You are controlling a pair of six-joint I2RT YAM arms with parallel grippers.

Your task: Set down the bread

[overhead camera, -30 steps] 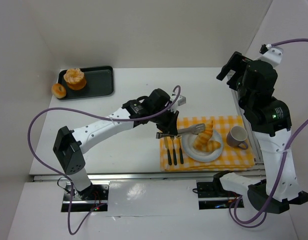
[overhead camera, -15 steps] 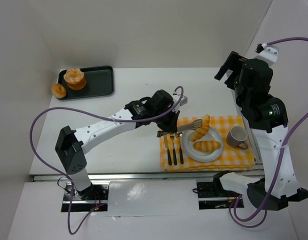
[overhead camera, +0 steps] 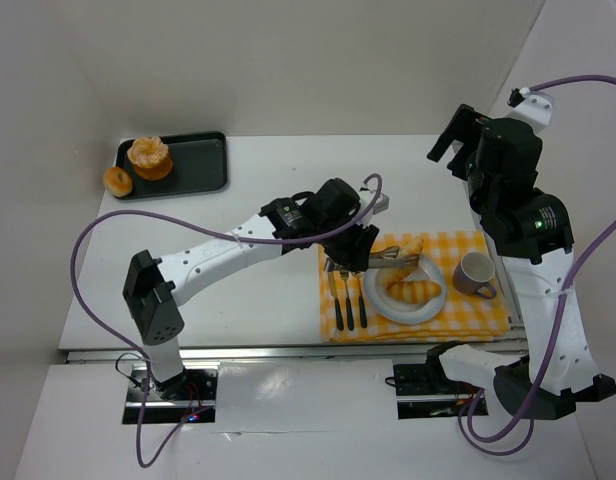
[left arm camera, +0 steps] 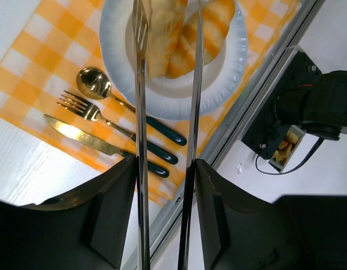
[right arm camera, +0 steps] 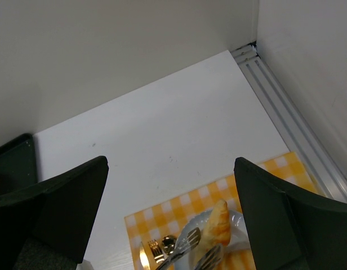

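My left gripper (overhead camera: 360,250) (left arm camera: 164,169) is half open around a pair of metal tongs (overhead camera: 388,260) (left arm camera: 141,112), one finger pressed on each arm. The tongs' arms stand apart over a white plate (overhead camera: 388,305) (left arm camera: 117,39), with a golden bread (overhead camera: 410,248) (left arm camera: 162,34) between their tips. A second bread (overhead camera: 416,291) (left arm camera: 210,25) lies on the plate beside it. My right gripper (overhead camera: 453,140) (right arm camera: 170,169) hangs high at the back right, open and empty, looking down on the bread (right arm camera: 219,223) and the tongs (right arm camera: 190,247).
A spoon (left arm camera: 92,84), fork (left arm camera: 86,109) and knife (left arm camera: 78,135) lie left of the plate on a yellow checked cloth (overhead camera: 468,320). A mug (overhead camera: 475,274) stands right of the plate. A black tray (overhead camera: 203,165) with pastries sits at the back left.
My left arm has shifted right and the tongs' arms have spread apart. The bread between them still leans on the plate.
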